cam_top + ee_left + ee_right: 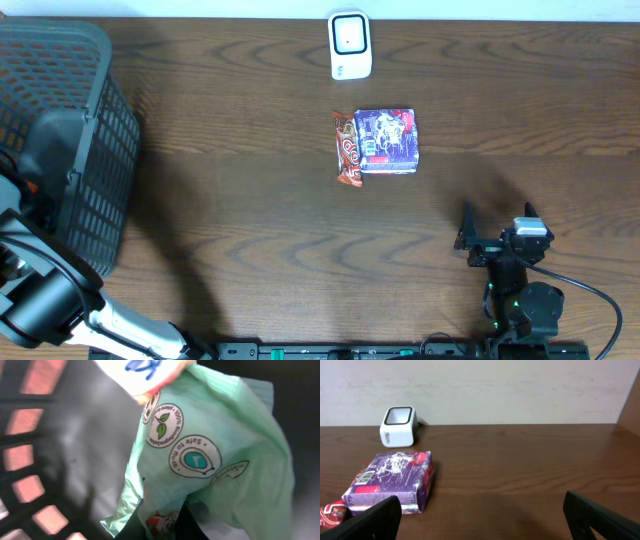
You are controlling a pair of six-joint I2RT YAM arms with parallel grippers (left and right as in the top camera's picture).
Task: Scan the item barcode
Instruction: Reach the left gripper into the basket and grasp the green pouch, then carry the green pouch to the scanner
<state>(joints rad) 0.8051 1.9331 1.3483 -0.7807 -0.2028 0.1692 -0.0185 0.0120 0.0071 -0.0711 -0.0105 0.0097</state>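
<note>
Basket point(90, 150) at the table's left hides its load from overhead. Only the left wrist view shows the left gripper point(161, 527) inside, jaws clamped on a green packet point(215, 460). At centre, a purple box point(388, 140) and a red wrapper point(346, 150) lie near the scanner point(350, 45). The right gripper point(498, 214) has its jaws wide apart.
</note>
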